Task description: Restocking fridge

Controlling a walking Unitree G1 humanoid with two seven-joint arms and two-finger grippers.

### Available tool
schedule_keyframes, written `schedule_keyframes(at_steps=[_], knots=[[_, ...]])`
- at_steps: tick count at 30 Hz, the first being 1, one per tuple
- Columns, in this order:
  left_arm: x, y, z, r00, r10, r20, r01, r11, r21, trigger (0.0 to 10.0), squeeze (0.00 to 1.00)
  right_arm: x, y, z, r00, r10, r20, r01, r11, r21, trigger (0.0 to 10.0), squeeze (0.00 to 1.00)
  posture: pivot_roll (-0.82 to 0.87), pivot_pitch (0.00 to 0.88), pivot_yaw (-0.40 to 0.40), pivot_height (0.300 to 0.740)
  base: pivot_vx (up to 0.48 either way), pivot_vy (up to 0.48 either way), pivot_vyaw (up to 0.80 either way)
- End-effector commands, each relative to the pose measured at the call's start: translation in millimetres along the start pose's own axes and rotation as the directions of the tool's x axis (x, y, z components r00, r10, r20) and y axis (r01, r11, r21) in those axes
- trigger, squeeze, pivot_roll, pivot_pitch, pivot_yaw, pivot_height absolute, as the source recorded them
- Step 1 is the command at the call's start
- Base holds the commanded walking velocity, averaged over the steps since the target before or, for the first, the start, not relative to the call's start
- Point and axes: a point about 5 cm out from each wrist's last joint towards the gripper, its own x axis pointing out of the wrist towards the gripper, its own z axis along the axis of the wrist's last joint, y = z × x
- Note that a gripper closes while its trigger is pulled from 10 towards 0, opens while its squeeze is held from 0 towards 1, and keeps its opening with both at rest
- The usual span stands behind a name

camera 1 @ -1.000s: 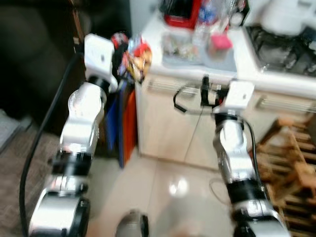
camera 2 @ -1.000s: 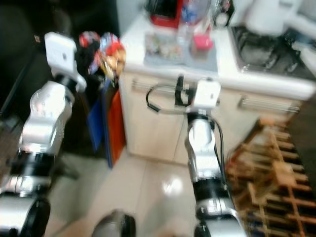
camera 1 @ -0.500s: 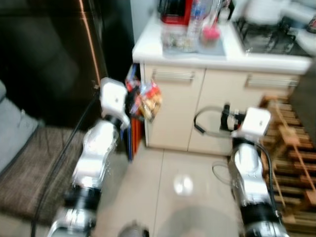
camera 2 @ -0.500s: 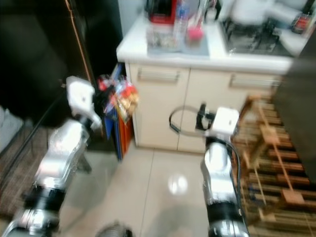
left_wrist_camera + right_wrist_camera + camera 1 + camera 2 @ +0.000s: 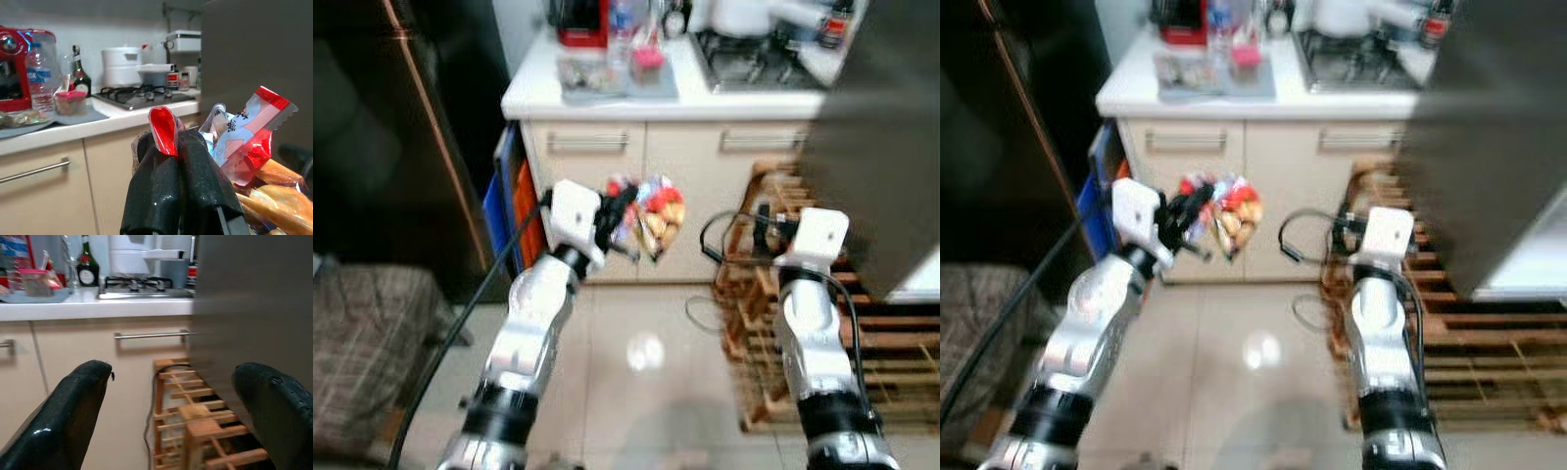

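Observation:
My left gripper [image 5: 173, 139] is shut on the top of a bunch of red, white and orange snack packets [image 5: 247, 144]. It holds them up in front of the cream cabinet doors [image 5: 597, 186], and the packets [image 5: 651, 215] hang just right of the fingers. My right gripper [image 5: 173, 372] is open with nothing between its fingers. It is raised at the same height, facing the cabinet and the wooden rack. A large grey fridge door [image 5: 881, 137] stands at the right, close to my right arm.
The white counter [image 5: 524, 98] carries a red appliance [image 5: 579, 12], a pink-lidded cup [image 5: 648, 57] and a gas hob [image 5: 754, 59]. A slatted wooden rack [image 5: 901, 343] lies on the floor at right. A tall dark panel [image 5: 401, 147] stands at left. A cable [image 5: 697, 311] trails on the tiles.
The camera has swung right: the counter slid left and the grey fridge door came into view. My left gripper still holds the snack packets and the right stays open.

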Motion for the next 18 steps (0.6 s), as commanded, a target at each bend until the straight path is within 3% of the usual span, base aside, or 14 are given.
schedule_keyframes(at_steps=[1, 8, 12, 18], knots=[[0.3, 0.2, 5.4, 1.0, -0.015, 0.026, 0.014, 1.0, 0.014, 10.0, 0.0, 2.0, 1.8, 2.2, 1.0, 0.007, 0.002, -0.007, 1.0, 0.008, 10.0, 0.0, -0.07, 0.0, 0.052, 0.74, 0.0, -0.45, 0.0], [8.7, -9.7, 11.7, 0.994, -0.086, 0.065, 0.085, 0.996, 0.02, 10.0, 0.0, 4.5, 0.9, 8.8, 0.999, 0.015, 0.032, -0.015, 1.0, 0.003, 10.0, 0.0, -0.11, 0.0, 0.063, 0.74, 0.0, -0.449, 0.0], [13.3, -11.1, 12.0, 0.992, -0.092, 0.082, 0.092, 0.996, 0.009, 10.0, 0.0, 6.8, -3.7, 10.7, 1.0, -0.007, 0.0, 0.007, 0.995, 0.099, 10.0, 0.0, -0.12, 0.0, 0.035, 0.74, 0.0, -0.45, 0.0], [19.5, -14.2, 20.2, 0.987, -0.095, 0.13, 0.096, 0.995, -0.007, 10.0, 0.0, 7.1, -5.1, 19.2, 0.996, 0.084, 0.027, -0.086, 0.992, 0.088, 10.0, 0.0, -0.13, 0.0, 0.021, 0.74, 0.0, -0.449, 0.0]])
